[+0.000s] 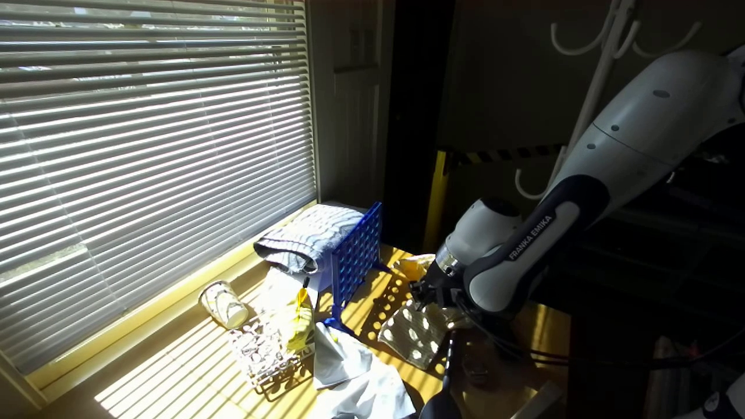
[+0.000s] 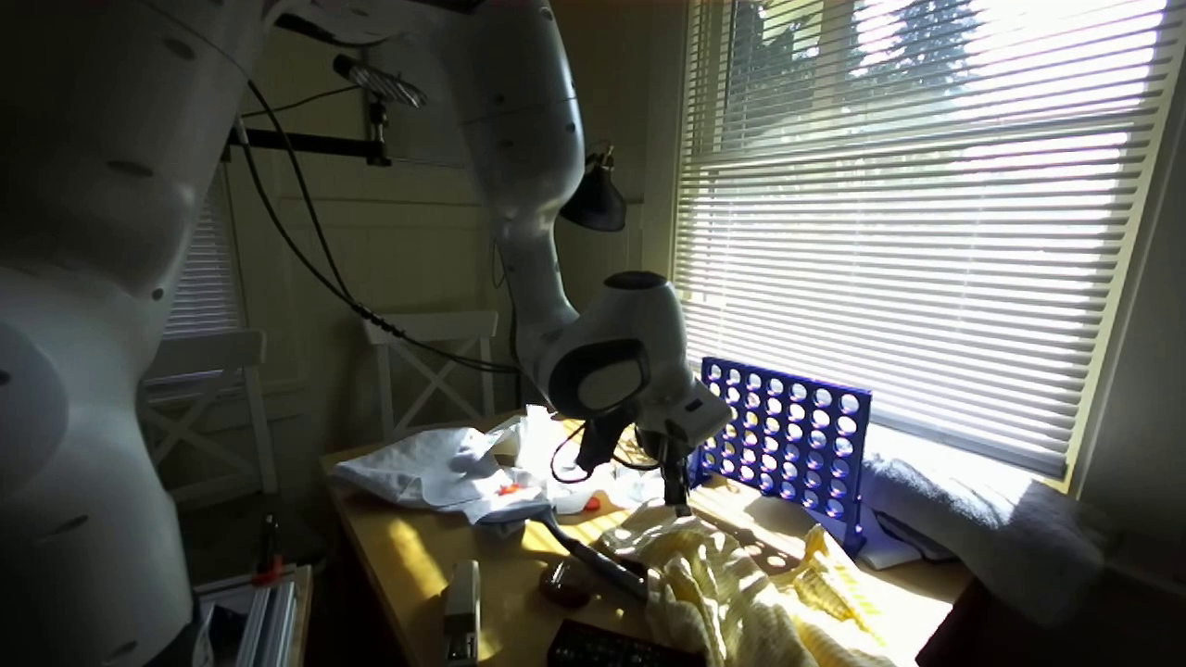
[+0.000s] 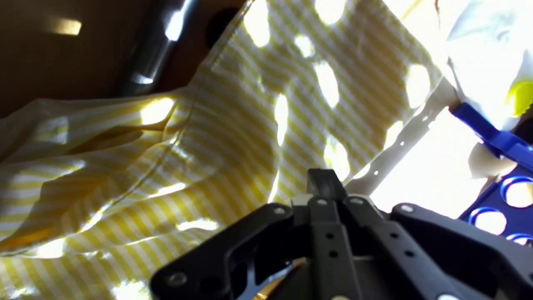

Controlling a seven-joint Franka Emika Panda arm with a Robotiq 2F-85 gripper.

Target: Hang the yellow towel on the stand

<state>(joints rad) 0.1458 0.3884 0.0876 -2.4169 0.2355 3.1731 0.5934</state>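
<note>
The yellow-and-white striped towel (image 1: 414, 334) lies crumpled on the table. It also shows in an exterior view (image 2: 732, 593) and fills much of the wrist view (image 3: 233, 137). My gripper (image 3: 327, 181) points down at the towel, its fingertips together. No cloth shows between them. In both exterior views the gripper (image 1: 420, 294) is low over the towel's edge near the blue board; whether the fingertips (image 2: 681, 505) touch the cloth I cannot tell. The white stand (image 1: 598, 81) with curved hooks is behind the arm in an exterior view, its lower part hidden.
A blue holed board (image 1: 356, 256) stands beside the towel, with a grey folded towel (image 1: 314, 233) behind it. A wire basket (image 1: 262, 358), a cup (image 1: 224, 305), a pale cloth (image 1: 361, 378), a black utensil (image 1: 442, 401), a stapler (image 2: 461, 602) and a remote (image 2: 611, 644) are on the table.
</note>
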